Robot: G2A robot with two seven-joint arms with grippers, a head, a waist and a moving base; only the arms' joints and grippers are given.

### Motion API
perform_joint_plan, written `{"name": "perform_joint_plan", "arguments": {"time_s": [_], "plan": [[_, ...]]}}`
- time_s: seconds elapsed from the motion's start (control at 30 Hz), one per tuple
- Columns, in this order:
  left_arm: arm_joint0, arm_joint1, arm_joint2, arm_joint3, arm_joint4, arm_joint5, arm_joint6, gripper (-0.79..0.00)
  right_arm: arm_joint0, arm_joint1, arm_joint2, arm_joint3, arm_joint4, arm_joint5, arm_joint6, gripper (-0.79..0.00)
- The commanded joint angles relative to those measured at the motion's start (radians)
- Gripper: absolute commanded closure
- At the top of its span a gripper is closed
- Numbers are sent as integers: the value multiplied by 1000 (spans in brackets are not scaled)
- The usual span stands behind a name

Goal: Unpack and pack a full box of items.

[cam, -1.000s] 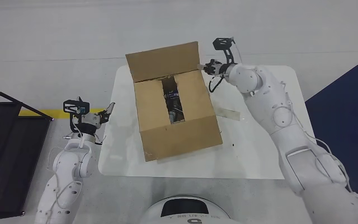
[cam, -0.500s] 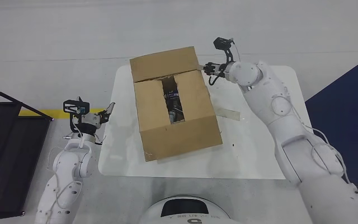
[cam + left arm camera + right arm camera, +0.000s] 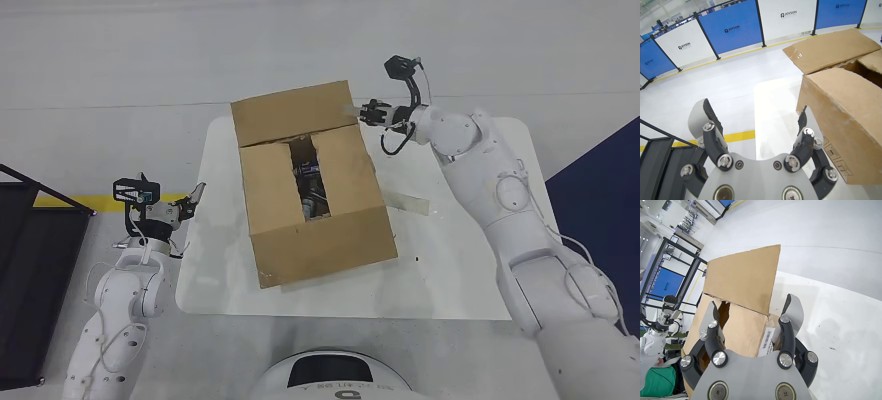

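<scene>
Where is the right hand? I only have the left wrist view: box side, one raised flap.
Observer: Top view puts the right hand at the box's far right corner, beside the raised flap's edge.
Operator: Open or shut?
Observer: Open; the right wrist view shows its fingers spread, gripping nothing.
Operator: Anything inside the box?
Observer: Yes, the top view shows dark items through the gap between the two folded-in flaps.
</scene>
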Motion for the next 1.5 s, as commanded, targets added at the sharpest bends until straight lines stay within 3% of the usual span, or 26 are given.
{"name": "perform_joint_plan", "arguments": {"time_s": [0.0,0.13,0.17,0.2,0.3,0.37,0.53,0.73,1.1,1.47], "plan": [[0,0,0,0,0,0,0,-785,0,0,0,0,0,0,0,-616],[0,0,0,0,0,0,0,-785,0,0,0,0,0,0,0,-616],[0,0,0,0,0,0,0,-785,-4,0,3,-11,11,-11,-8,-785],[0,0,0,0,0,0,0,-785,-18,0,10,-28,32,-34,-22,-785],[0,0,0,0,0,0,0,-785,-100,13,65,-124,164,-246,-53,-785],[0,0,0,0,0,0,0,-785,-138,19,83,-166,257,-322,-13,-785],[-1,-1,14,18,36,-8,6,-785,-133,6,33,-185,488,-234,233,-785],[-8,-6,68,85,111,-5,20,-785,-52,-42,-109,-112,516,-65,388,-785],[-72,-19,156,179,144,-29,20,-785,18,-113,-223,5,602,-5,480,-785],[-124,-37,254,197,159,-11,34,-785,56,-176,-293,112,668,13,553,-785]]}}
